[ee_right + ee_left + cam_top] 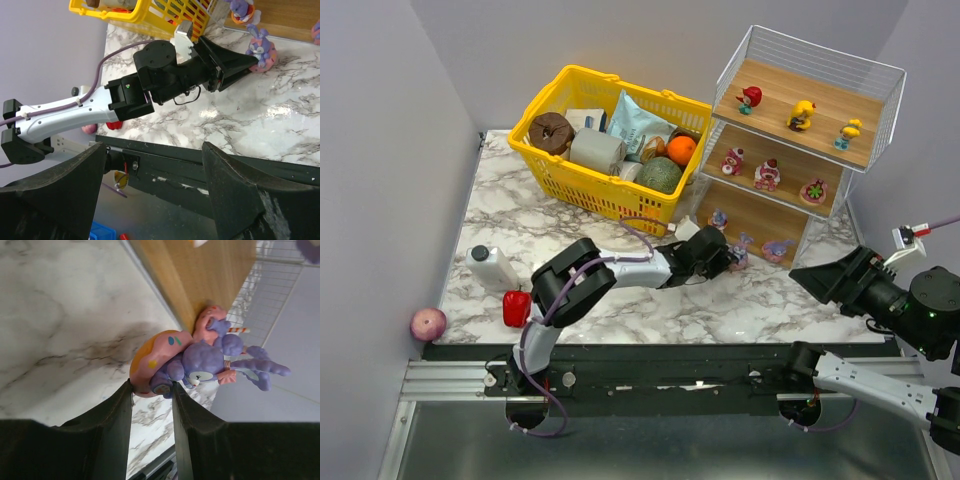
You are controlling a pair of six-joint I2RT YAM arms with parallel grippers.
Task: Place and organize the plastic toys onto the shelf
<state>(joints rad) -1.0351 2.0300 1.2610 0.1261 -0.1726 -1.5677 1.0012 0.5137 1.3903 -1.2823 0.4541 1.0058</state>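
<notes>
The shelf (840, 150), wooden boards in a white wire frame, stands at the back right. Its top tier holds a red figure (750, 98) and two yellow ducks (801, 115). The middle tier holds three red-pink figures (767, 174). The bottom tier holds two purple toys (779, 248). My left gripper (728, 258) reaches to the bottom tier's front edge. In the left wrist view, the left gripper (151, 386) pinches the pink base of a purple bunny (202, 360) at its very tips, beside the shelf board (200, 275). My right gripper (152, 160) is open and empty near the table's front right.
A yellow basket (600, 190) of groceries stands behind the left arm, close to the shelf. A white bottle (492, 266) and a red bell pepper (517, 307) sit at the front left. A pink ball (428, 323) lies off the table's left corner.
</notes>
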